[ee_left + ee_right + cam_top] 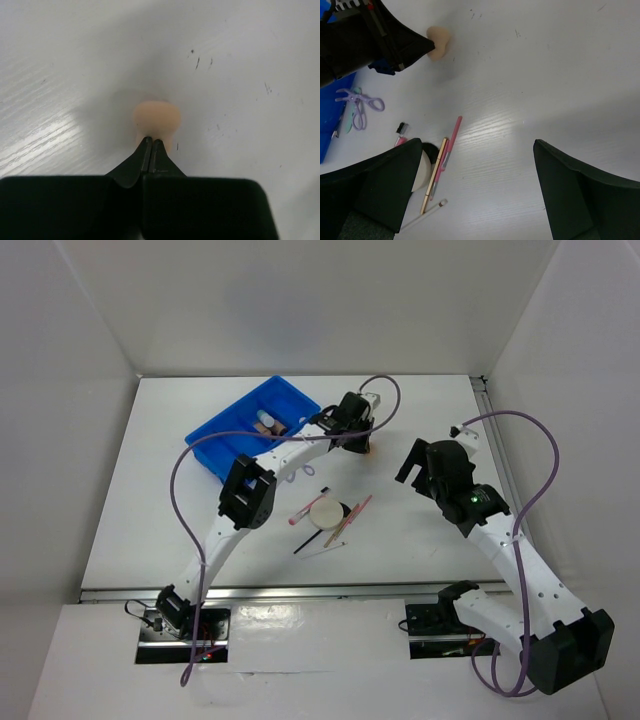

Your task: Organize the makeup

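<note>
One beige sponge (157, 116) pinched by left tool (151, 142), perhaps lifted; right tool (477, 150) apart.

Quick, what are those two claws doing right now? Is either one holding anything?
Left gripper: closed, pinching the edge of the beige sponge.
Right gripper: open, holding nothing.

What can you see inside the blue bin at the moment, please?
A few pale tubes lie together towards the right side of the blue bin. The left arm crosses the bin's near-right edge, so anything lying beneath it there cannot be seen.
</note>
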### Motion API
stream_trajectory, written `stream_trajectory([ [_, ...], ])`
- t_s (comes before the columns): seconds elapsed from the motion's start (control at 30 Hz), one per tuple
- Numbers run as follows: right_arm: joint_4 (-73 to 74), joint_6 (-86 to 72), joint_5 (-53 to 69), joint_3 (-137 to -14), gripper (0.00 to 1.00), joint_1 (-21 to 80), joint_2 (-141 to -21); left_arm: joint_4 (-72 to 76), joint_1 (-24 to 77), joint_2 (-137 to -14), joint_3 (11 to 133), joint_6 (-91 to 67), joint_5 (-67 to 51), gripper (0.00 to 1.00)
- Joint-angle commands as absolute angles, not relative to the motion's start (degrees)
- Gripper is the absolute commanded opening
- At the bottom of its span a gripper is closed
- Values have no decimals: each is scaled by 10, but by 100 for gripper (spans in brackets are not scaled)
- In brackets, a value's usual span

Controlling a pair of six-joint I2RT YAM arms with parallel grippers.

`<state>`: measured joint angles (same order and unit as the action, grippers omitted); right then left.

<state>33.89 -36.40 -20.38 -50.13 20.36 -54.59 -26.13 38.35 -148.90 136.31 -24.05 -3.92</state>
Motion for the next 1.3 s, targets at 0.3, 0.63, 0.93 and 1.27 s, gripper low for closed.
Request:
stream_trajectory([
  [0.3, 301, -352, -213, -503, 100, 201, -548, -242, 288, -1247, 1259, -197, 65, 0],
  [0.63, 291, -352, -207, -503, 100, 201, -584, -237, 229, -1343, 1311, -193, 154, 0],
  [0.93, 291, -358, -207, -516, 100, 201, -639, -197, 204, -1387, 1306, -229, 147, 0],
  [1.27, 280, -358, -185, -535, 100, 201, -679, -197, 185, -1398, 1306, -254, 123, 53],
])
